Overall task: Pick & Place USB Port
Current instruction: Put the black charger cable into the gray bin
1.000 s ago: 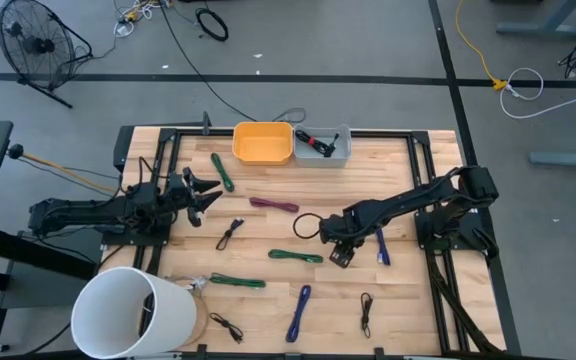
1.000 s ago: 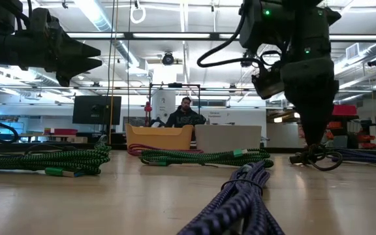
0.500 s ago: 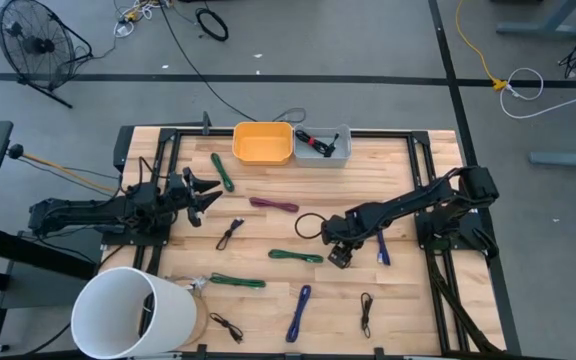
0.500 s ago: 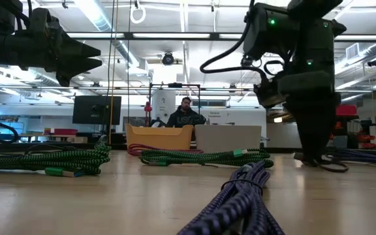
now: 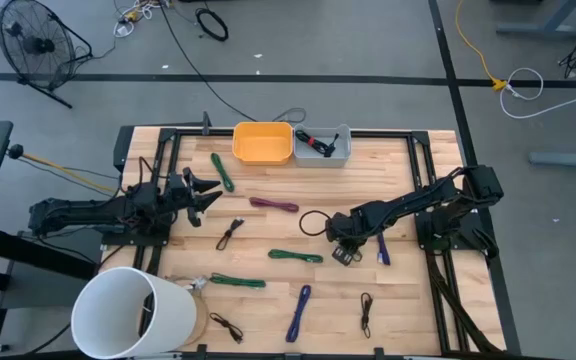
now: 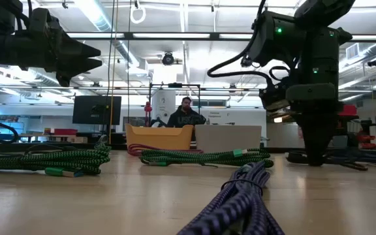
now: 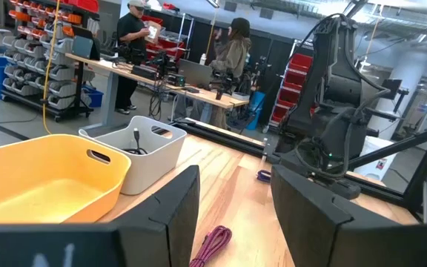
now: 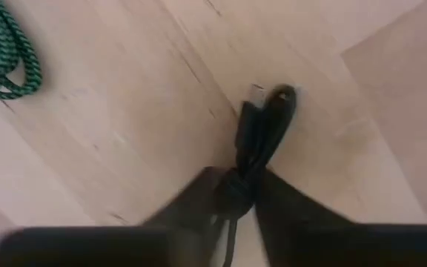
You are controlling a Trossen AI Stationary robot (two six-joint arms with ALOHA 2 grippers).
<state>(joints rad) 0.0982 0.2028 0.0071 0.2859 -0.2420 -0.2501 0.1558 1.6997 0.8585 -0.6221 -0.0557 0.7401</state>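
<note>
Shifted rightward: right tool (image 8: 236, 189) clamped on black cable (image 8: 262, 126) | cable's end hidden

From my wrist feed the right gripper (image 8: 237, 194) is a blur at the frame edge, its fingers (image 8: 199, 194) half cut off around the black cable (image 8: 262, 126). From above I can't make out the cable's plug. The white bucket (image 5: 133, 312) runs off the bottom edge.
</note>
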